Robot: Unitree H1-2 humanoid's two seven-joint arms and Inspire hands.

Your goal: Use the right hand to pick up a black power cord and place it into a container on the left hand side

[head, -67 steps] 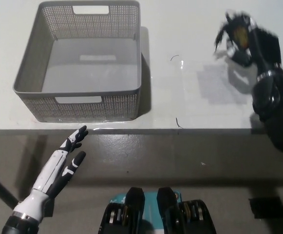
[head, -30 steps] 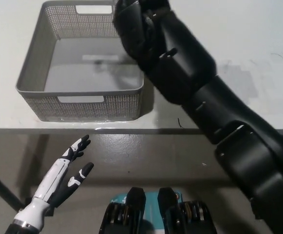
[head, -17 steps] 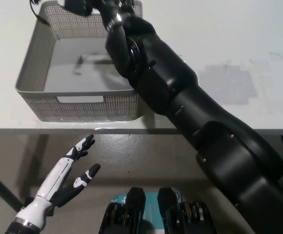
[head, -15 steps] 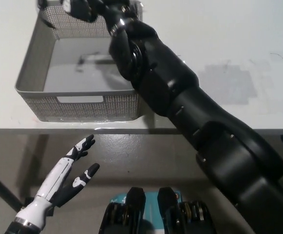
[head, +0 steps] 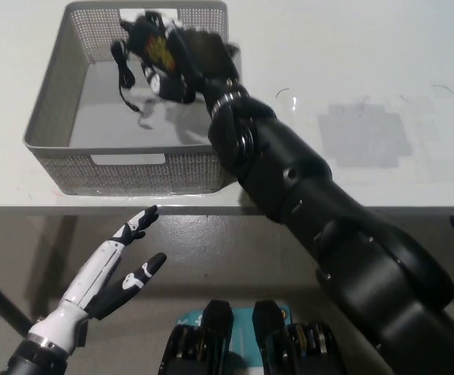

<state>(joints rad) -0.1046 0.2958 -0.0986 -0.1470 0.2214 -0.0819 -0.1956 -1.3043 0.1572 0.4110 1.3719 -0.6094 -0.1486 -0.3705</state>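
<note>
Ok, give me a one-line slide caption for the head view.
Black right hand holds the black power cord over the grey basket; white left hand rests open below the table edge.

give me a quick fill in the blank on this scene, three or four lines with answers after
1. The black right robot hand is shut on a black ____.
2. That robot hand is over the grey ____, which stands on the white table.
3. The left robot hand, open and below the table edge, is ____ in colour.

Missing words: power cord; basket; white
</note>
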